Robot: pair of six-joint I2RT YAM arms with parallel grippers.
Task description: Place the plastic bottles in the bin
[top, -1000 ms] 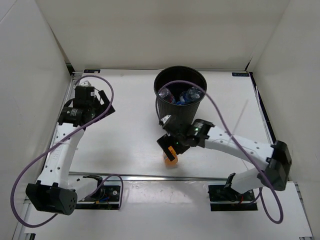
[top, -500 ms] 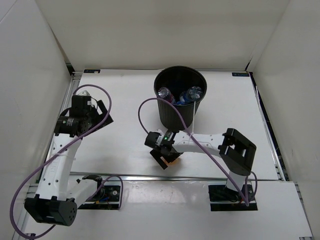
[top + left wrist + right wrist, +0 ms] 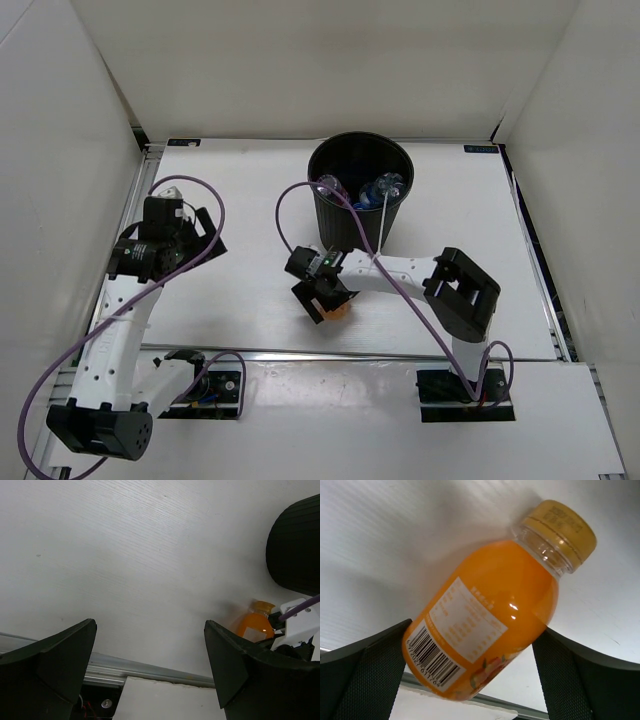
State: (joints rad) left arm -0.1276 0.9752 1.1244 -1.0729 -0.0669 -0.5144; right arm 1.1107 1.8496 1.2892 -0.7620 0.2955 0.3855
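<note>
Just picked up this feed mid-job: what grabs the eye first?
The orange bottle sits just in front of the bin, between the jaws of the right gripper; whether they clamp it is unclear. Clear bottles lie inside the bin at rear centre, and the left gripper hangs open over the table on the left.

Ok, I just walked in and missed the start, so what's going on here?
The right gripper is down at the orange bottle on the table, just in front of the black bin. It has a finger on each side of the bottle, but whether it is actually gripping is unclear. Inside the bin lie other bottles. The left gripper is open and empty, off to the left side.
</note>
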